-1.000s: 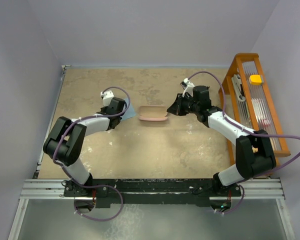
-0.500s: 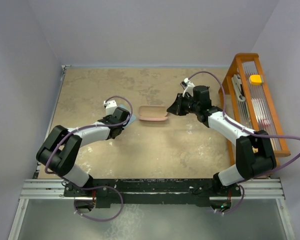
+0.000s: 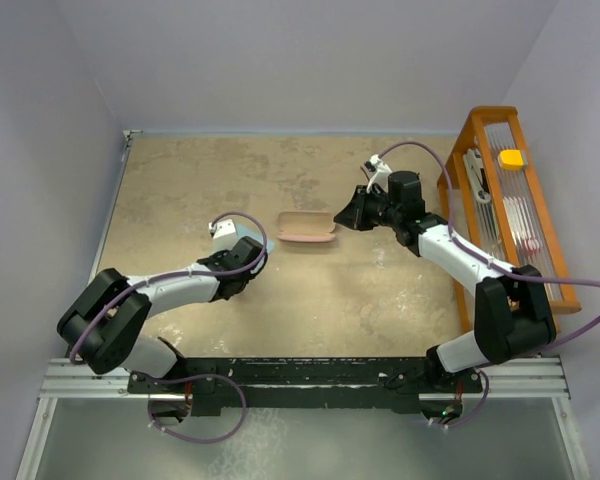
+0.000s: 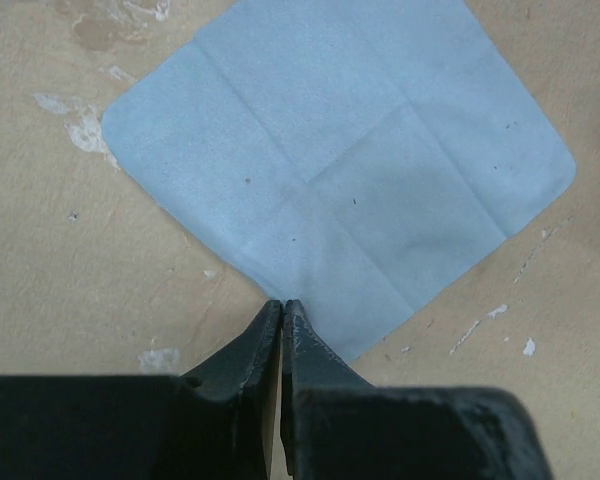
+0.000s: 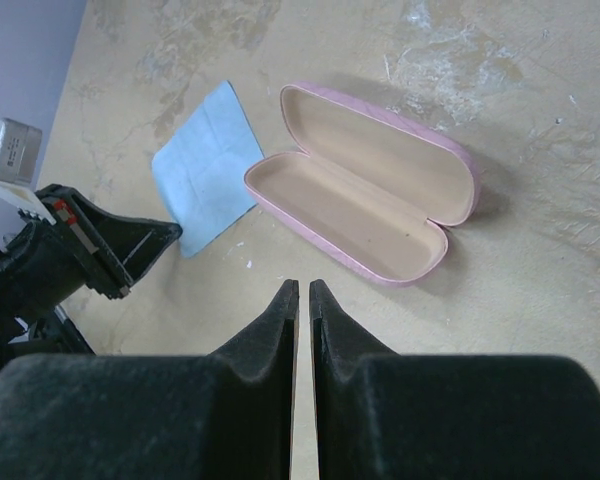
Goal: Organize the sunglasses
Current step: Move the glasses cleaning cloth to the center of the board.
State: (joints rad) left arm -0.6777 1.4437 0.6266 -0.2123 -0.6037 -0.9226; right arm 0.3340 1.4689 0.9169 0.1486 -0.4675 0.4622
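The sunglasses cannot be made out in any of the three views. On the sandy, blotched worktop (image 3: pixel 180 180) a pink case (image 5: pixel 365 185) lies open, both halves facing up and showing a bare beige lining. From above it sits between the two arms. Just beside its left end lies a light blue cloth (image 4: pixel 340 170), spread flat, with fold creases crossing its middle. The left gripper (image 4: pixel 282 305) is low over the worktop with its fingers pressed together. Their tips meet the near edge of the cloth, close to one corner, and it cannot be told whether they pinch the fabric or only touch it. The right gripper (image 5: pixel 302 290) hangs above the worktop on the other side of the case, pointing towards it and well apart from it. Its fingers stand almost together, leaving only a thin slit, and nothing shows between them. Along the right edge of the worktop stands an orange wooden rack (image 3: pixel 470 130) with a small yellow block (image 3: pixel 511 158) on top.
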